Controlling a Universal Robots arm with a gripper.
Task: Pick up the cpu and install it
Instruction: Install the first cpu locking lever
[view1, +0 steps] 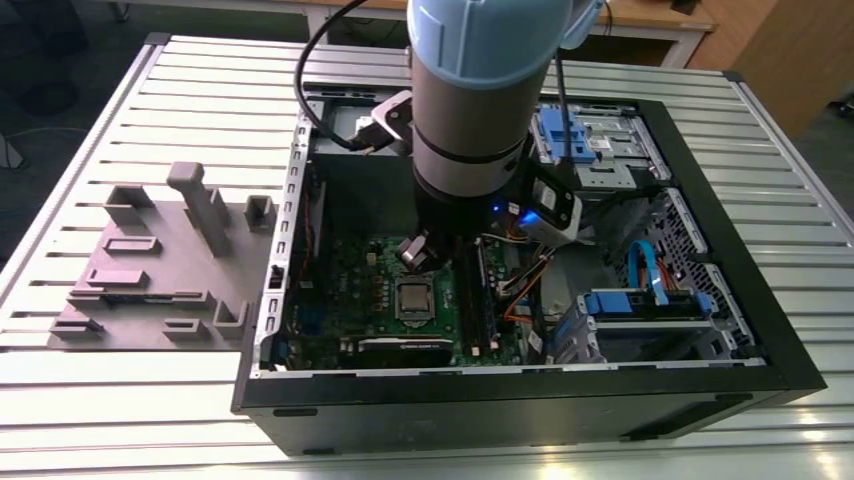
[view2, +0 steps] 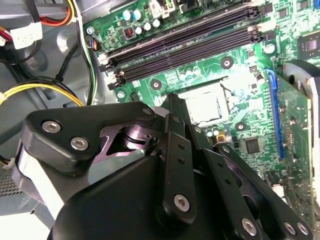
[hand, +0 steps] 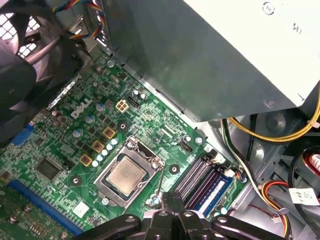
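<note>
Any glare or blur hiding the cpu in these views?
Second wrist view: the cpu is washed out to near white by glare, and the tool in front is sharp, in focus. First wrist view: the cpu is evenly lit with its metal top readable; the grey power box shows bright reflection. Exterior view: the cpu is dim inside the case.

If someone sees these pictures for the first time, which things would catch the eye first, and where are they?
First, the thick arm reaching down into the open computer case, its gripper hanging over the green board. Next, the cpu, a silvery square lying in the socket frame at the board's middle. The big grey power box stands beside the board.
</note>
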